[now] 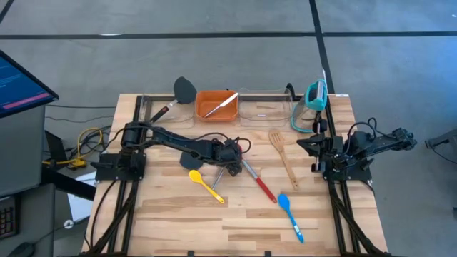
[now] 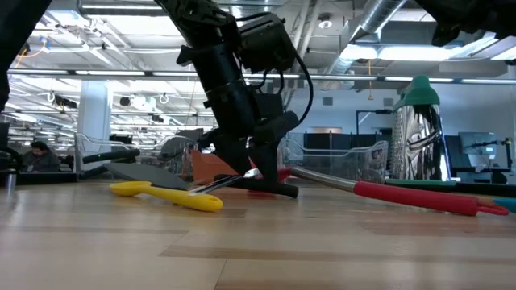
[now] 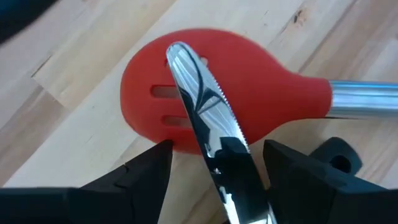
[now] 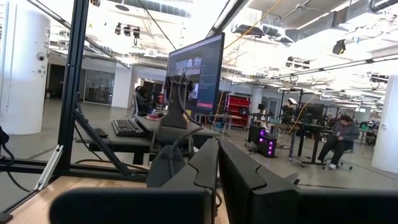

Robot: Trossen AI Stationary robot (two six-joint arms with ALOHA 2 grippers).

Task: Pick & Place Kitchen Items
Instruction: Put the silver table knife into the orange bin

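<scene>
Fingers of the left gripper (image 3: 214, 171) stand spread either side of a serrated metal knife (image 3: 202, 109) lying across the red slotted spoon (image 3: 236, 93) at mid-surface. Pickup is at hand; next, clench on the blade only. Right gripper (image 4: 217, 180) waits clenched at the surface's right edge.

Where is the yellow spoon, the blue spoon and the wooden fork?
yellow spoon (image 1: 196, 176): high view, on its bowl.
blue spoon (image 1: 284, 203): high view, on its bowl.
wooden fork (image 1: 275, 138): high view, on its pronged head.

Knife (image 3: 205, 118) atop slotted spoon (image 3: 261, 93)
</scene>
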